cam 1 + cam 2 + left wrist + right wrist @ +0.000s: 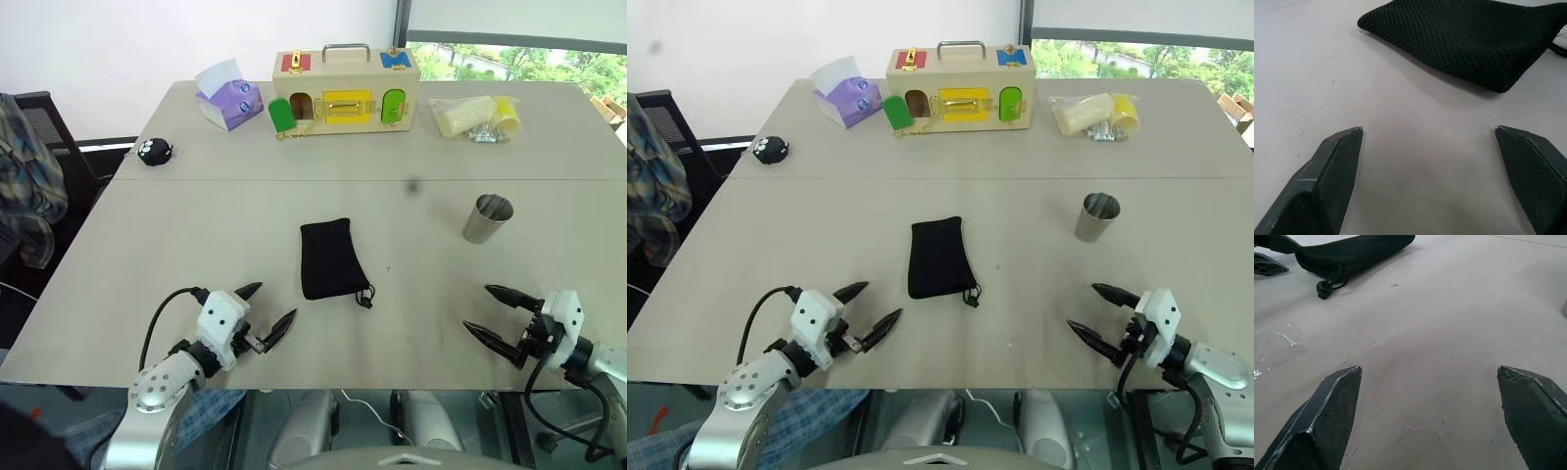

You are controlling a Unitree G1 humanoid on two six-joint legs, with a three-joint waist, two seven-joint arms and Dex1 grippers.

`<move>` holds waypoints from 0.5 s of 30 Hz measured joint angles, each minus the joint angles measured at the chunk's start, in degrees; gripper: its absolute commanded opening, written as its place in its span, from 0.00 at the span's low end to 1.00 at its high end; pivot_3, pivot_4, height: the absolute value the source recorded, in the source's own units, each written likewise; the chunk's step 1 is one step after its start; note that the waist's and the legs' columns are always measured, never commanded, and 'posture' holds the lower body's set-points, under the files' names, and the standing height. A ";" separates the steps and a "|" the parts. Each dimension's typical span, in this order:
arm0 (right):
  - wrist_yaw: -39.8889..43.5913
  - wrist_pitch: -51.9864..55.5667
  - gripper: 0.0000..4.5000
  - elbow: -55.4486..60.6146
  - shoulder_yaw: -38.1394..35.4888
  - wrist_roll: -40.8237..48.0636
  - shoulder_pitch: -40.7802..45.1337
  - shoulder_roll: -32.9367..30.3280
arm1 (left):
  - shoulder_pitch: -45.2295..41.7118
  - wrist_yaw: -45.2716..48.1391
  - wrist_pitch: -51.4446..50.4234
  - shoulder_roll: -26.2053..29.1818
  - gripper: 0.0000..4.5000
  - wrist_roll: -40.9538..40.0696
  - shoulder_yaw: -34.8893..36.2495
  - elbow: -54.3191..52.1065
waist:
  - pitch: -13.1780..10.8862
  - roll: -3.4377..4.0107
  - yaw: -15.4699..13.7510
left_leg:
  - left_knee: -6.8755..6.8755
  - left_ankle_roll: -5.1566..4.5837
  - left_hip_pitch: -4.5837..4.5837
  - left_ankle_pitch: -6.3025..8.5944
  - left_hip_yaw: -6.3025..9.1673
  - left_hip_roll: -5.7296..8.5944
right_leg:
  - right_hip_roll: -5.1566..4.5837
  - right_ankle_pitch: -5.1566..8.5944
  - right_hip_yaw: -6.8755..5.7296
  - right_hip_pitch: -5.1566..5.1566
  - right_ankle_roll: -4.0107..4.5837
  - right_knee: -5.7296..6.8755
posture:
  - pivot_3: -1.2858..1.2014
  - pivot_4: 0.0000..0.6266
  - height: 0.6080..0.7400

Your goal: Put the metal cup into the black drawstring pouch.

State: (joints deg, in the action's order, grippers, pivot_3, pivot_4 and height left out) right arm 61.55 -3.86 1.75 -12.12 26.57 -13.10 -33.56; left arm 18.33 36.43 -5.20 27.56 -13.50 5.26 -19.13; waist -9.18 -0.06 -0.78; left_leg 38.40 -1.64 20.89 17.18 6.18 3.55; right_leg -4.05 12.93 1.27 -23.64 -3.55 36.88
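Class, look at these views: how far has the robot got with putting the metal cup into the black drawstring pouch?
Done: nothing yet. The metal cup stands upright and empty on the table, apart from the black drawstring pouch, which lies flat.
In hand: nothing. The left gripper and right gripper are both open above the table's near edge.
Left: grasp the cup, open the pouch and slip the cup inside.

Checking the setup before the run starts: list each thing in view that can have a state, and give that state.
metal cup: upright, mouth up, free on the table.
black drawstring pouch: lying flat, cord end toward the robot.
left gripper: open, holding nothing.
right gripper: open, holding nothing.
wooden latch box: green door at its left swung open.
tissue box: tissue sticking out.
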 measured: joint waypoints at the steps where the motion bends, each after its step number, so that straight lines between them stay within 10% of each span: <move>1: -0.05 0.02 1.00 0.01 0.00 0.02 0.00 0.00 | -0.04 0.06 0.00 0.00 0.99 -0.11 0.00 0.00 | 0.00 0.00 0.00 | 0.00 0.00 0.00 0.00 0.00 0.00 | 0.00 0.00 0.00 0.00 0.00 0.00 | 0.52 0.24 0.77; 15: 2.04 0.02 1.00 8.69 1.58 2.72 -3.06 0.70 | -1.69 5.36 -0.38 1.39 0.99 -2.72 -1.93 -0.64 | 0.00 0.00 0.00 | 0.00 0.00 0.01 0.00 0.01 -0.01 | 0.00 0.00 -0.02 0.00 0.00 0.00 | 0.52 0.24 0.77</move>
State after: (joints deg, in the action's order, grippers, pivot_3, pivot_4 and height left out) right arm 63.59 -3.83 10.44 -10.54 29.30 -16.16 -32.86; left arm 16.63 41.78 -5.58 28.95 -16.22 3.33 -19.77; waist -9.18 -0.06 -0.78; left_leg 38.40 -1.64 20.89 17.18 6.20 3.54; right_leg -4.05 12.93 1.25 -23.64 -3.56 36.88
